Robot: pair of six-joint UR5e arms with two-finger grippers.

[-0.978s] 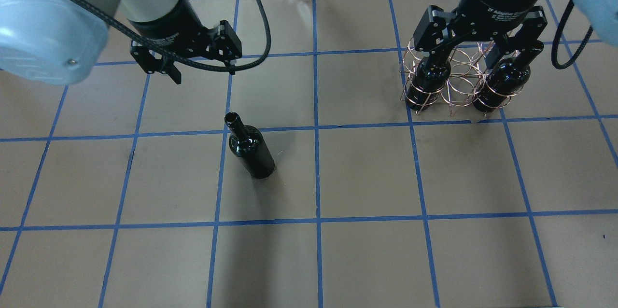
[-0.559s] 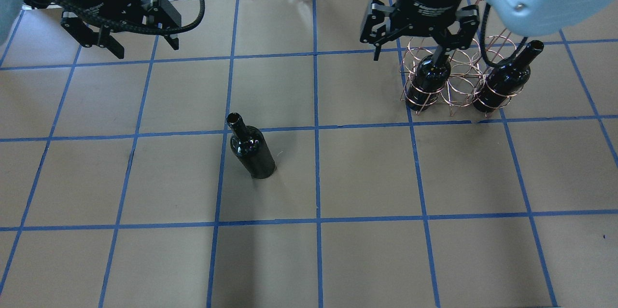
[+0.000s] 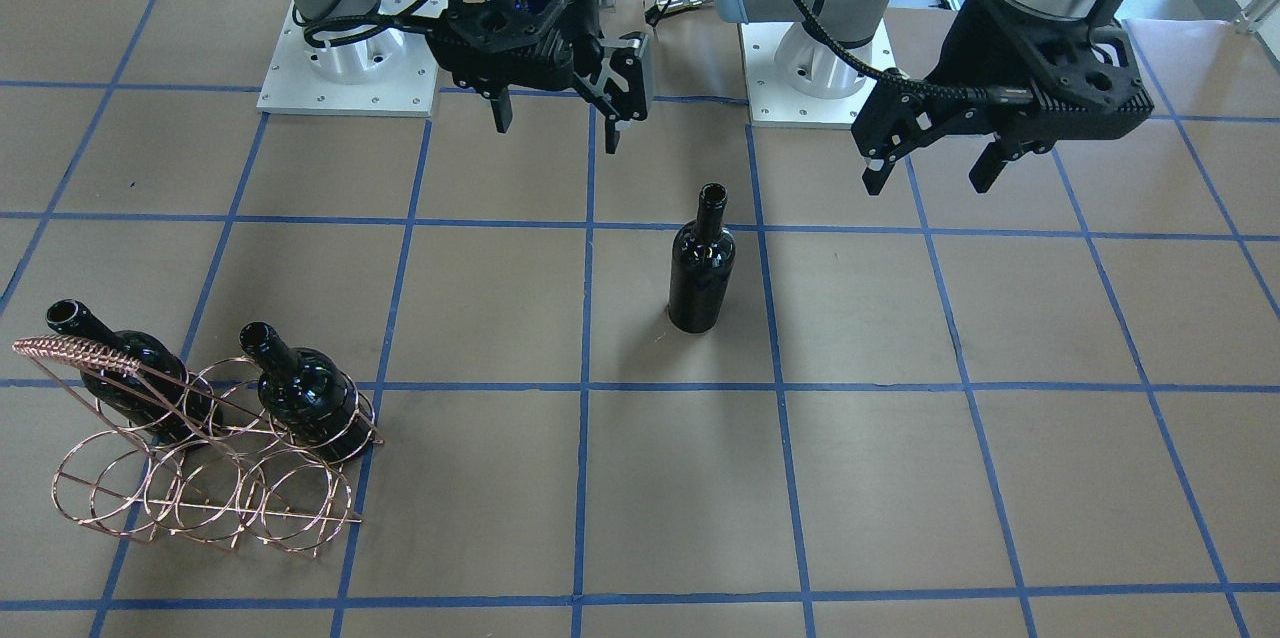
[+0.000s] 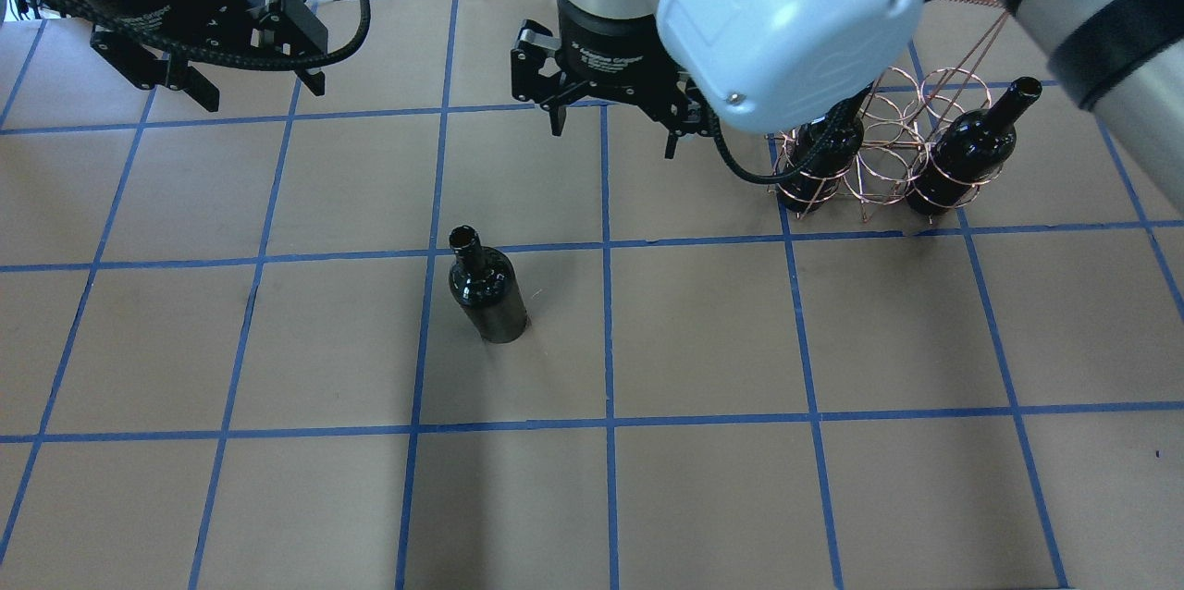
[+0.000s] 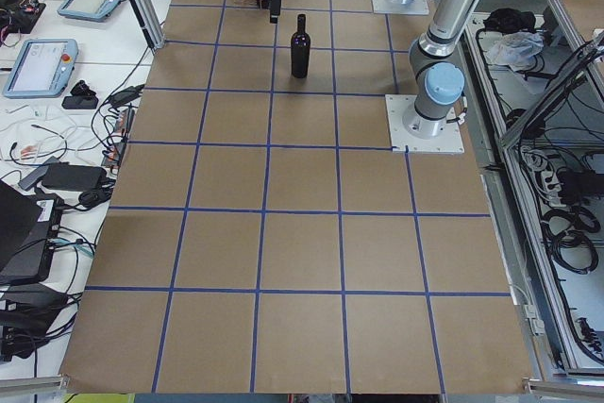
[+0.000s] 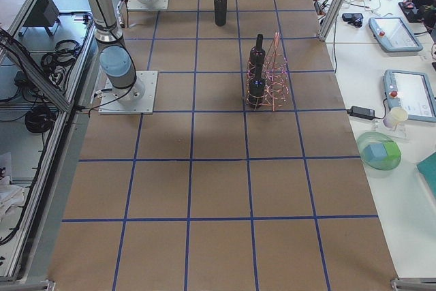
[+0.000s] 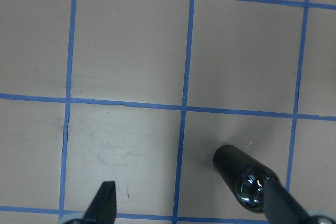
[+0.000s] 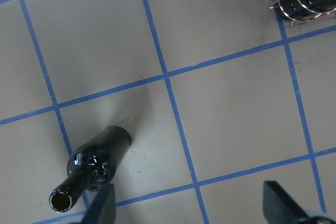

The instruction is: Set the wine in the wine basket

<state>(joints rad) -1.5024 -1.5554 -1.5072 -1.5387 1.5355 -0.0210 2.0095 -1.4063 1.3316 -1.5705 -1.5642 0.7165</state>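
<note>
Because the wine point(image 4: 487, 294) stands upright on the table point(image 4: 703, 340), alone and with its open neck free, either gripper could take it from above. Seen from overhead, the right gripper point(image 4: 612, 132) hangs at the wine's 1 o'clock, between it and the basket point(image 4: 879, 169) at 2 o'clock. Its fingers are spread wide and empty. I judge that this arm is placed to fetch the wine, since the basket lies on its side of the table. The left gripper point(image 4: 254, 86) hangs at the wine's 10 o'clock, likewise spread and empty, well apart from everything. Stored bottles point(image 4: 967, 155) fill the basket's two end slots, leaving the middle hoops free, the likely spot for the wine. No bottle carries a label. White lettering on both gripper bodies is too small to read.
</note>
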